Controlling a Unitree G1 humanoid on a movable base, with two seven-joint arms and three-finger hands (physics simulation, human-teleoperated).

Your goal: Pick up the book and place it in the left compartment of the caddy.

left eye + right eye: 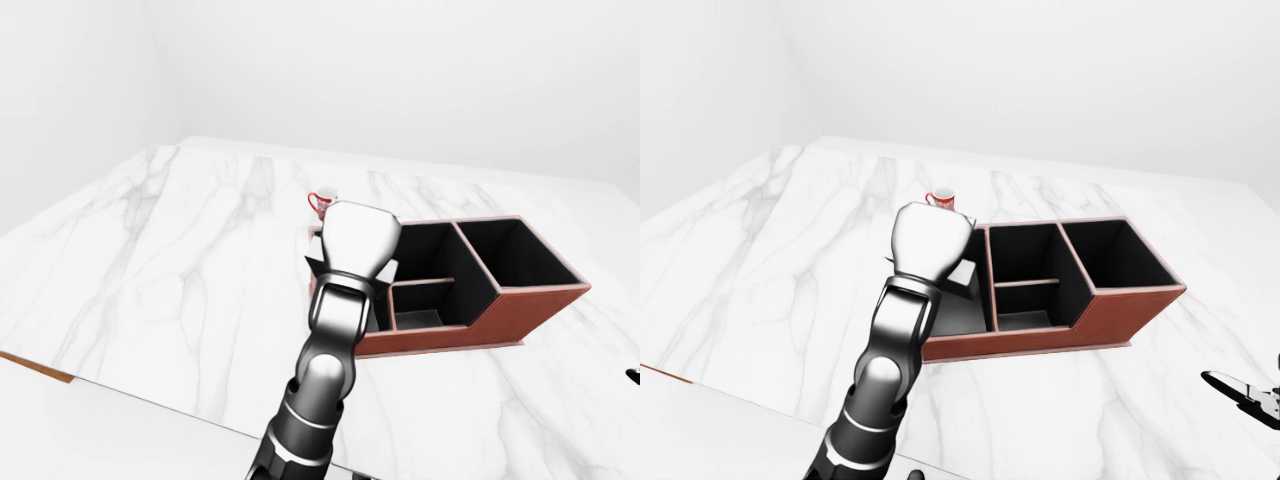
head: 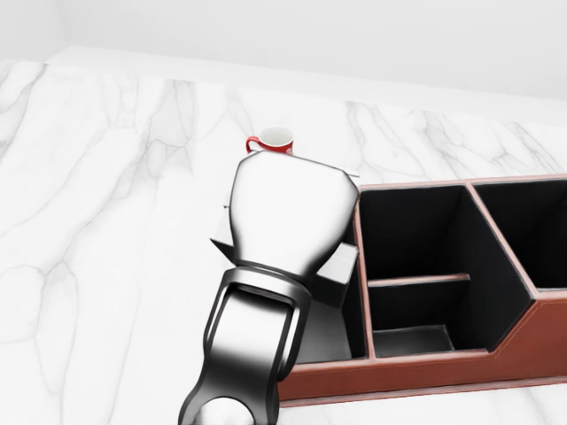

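My left hand (image 2: 288,217) hangs over the left compartment (image 2: 330,329) of the red-brown caddy (image 2: 416,367), its glossy back turned to the cameras and its fingers hidden. The pale grey book (image 2: 335,268) pokes out from behind the hand on the right and left, and a thin edge of it shows along the hand's top. It is held above the caddy's rim, clear of the divider. My right hand (image 1: 1245,392) shows only as a dark tip at the right-eye view's lower right edge, far from the caddy.
A red and white mug (image 2: 273,139) stands on the marble tabletop (image 2: 106,221) just above the hand in the head view. The caddy's split middle compartment (image 2: 416,266) and right compartment (image 2: 532,230) hold nothing. A table edge (image 1: 40,368) runs along the left-eye view's lower left.
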